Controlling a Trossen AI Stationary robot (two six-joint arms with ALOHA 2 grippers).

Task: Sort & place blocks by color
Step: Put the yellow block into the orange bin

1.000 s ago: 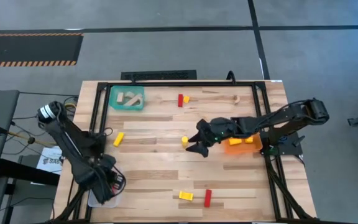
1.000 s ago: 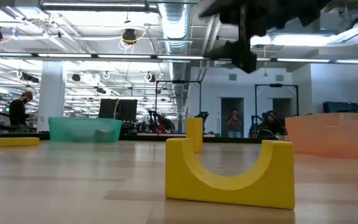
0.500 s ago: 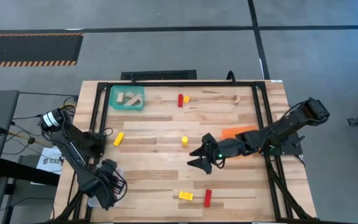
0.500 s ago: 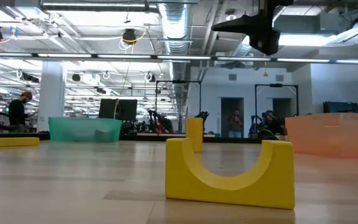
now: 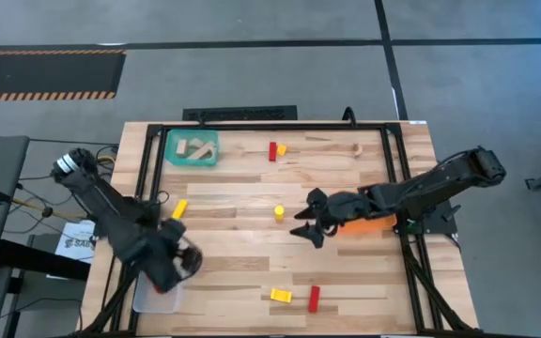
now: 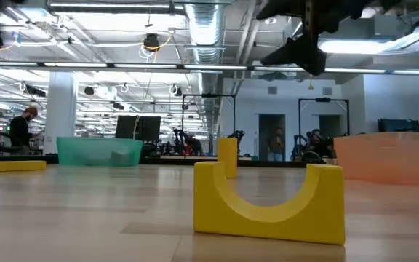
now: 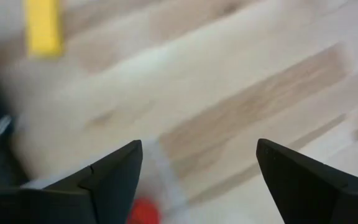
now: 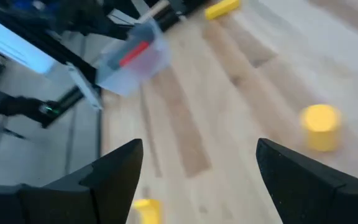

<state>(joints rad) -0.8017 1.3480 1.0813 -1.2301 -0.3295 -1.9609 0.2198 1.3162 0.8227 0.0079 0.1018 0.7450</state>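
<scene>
Sorting looks partway done: pale blocks (image 5: pixel 193 147) sit in the teal tray (image 5: pixel 173 155) at upper left, while 7 blocks lie loose. Left gripper (image 5: pixel 178 263) and right gripper (image 5: pixel 310 225) spread wide, empty.

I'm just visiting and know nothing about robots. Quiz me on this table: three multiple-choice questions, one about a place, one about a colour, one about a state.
1. Where does the yellow cylinder stand?
A. in a tray
B. on the bare table
C. on another block

2. What colour is the tray holding the pale wood blocks?
A. teal
B. orange
C. black

3. How is the right tool?
A. shut on a red block
B. shut on a tray
C. open and empty

Answers:
1 B: it stands alone on the wood.
2 A: the teal tray holds them.
3 C: its fingers stand apart with nothing between them.
</scene>
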